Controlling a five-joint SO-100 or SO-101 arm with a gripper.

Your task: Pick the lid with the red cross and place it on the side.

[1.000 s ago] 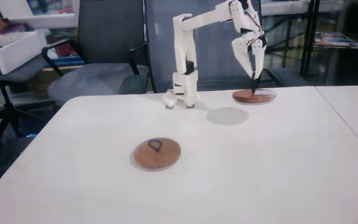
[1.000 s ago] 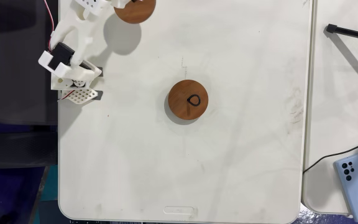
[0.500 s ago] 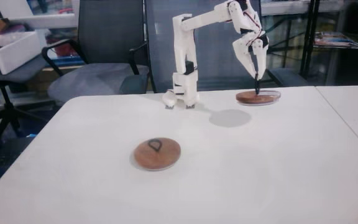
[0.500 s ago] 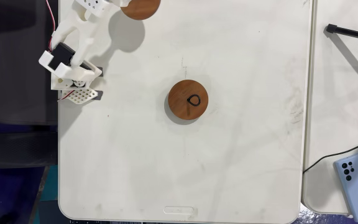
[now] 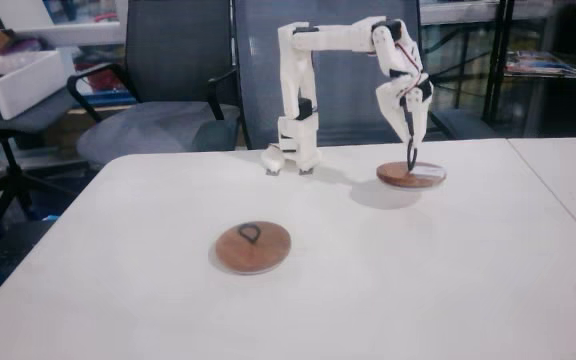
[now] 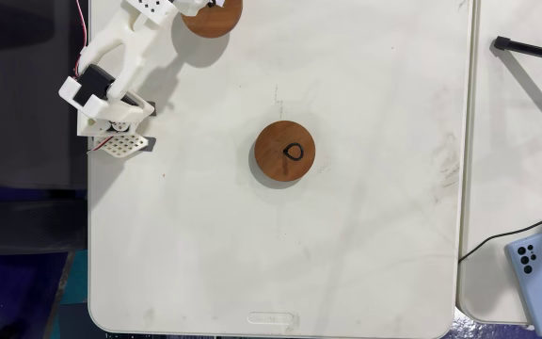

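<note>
My gripper (image 5: 410,163) points straight down at the table's far right in a fixed view and is shut on the thin black loop of a round brown wooden lid (image 5: 411,176). The lid hangs level, low over the table, with its shadow just to its left. Whether it touches the table I cannot tell. From above, this lid (image 6: 216,19) lies at the top edge, partly under the white arm (image 6: 130,38). Its white label shows in the fixed view, but the red cross can't be made out. A second brown lid (image 5: 254,247) with a black loop and no label lies mid-table (image 6: 285,153).
The arm's base (image 6: 106,108) is clamped at the table's left edge in the view from above. A second table adjoins on the right, carrying a blue phone (image 6: 534,268) and a black cable (image 6: 530,49). Office chairs (image 5: 163,110) stand behind the table.
The gripper has carried the lid a little nearer the camera and lower. Its shadow, well apart from it before, now lies close beside it.
</note>
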